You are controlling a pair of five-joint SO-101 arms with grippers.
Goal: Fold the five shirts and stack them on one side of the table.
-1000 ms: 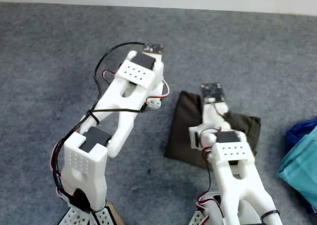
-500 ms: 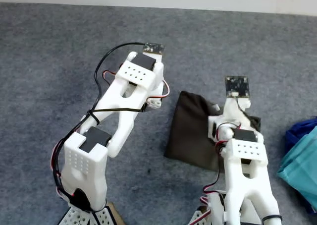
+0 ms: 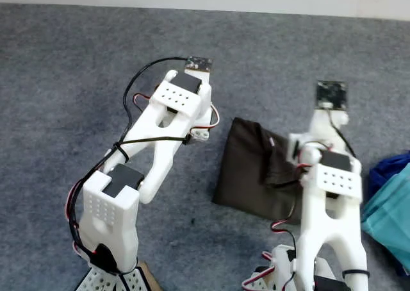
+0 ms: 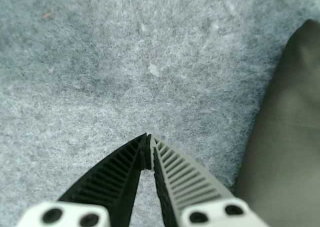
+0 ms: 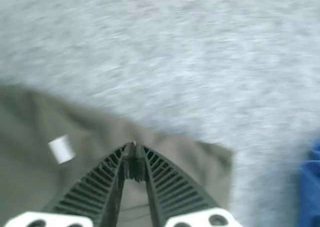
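Table (image 3: 57, 79): grey felt-like cover, and all the cloth lies on its right half.
Left gripper (image 4: 148, 143): the fingers are pressed together tip to tip with nothing between them. It hangs low over bare felt, just beside the brown shirt's left edge.
Brown shirt (image 3: 246, 169): it lies between the two arms, folded into a compact, slightly skewed block. A loose ridge of cloth stands up near its right side, and a small white tag (image 5: 61, 149) shows on top.
Right gripper (image 5: 133, 149): the fingers are closed against each other, and no cloth is visible in the pinch. It sits over the shirt's far right edge, where the fabric meets the felt.
Blue shirt (image 3: 387, 166) and teal shirt (image 3: 391, 217): they are bunched together unfolded at the table's right edge, a little apart from the brown one.
Step in hand: probably finishing the brown fold before going to the pile.
Doing it well: spread the right fingers before going down on the raised ridge. Press or pinch that one layer and lay it flat toward the middle. Bring the left tips onto the near left edge as an anchor so the block does not slide.
Risk: closed tips dragged across the cloth could pull the fold open.
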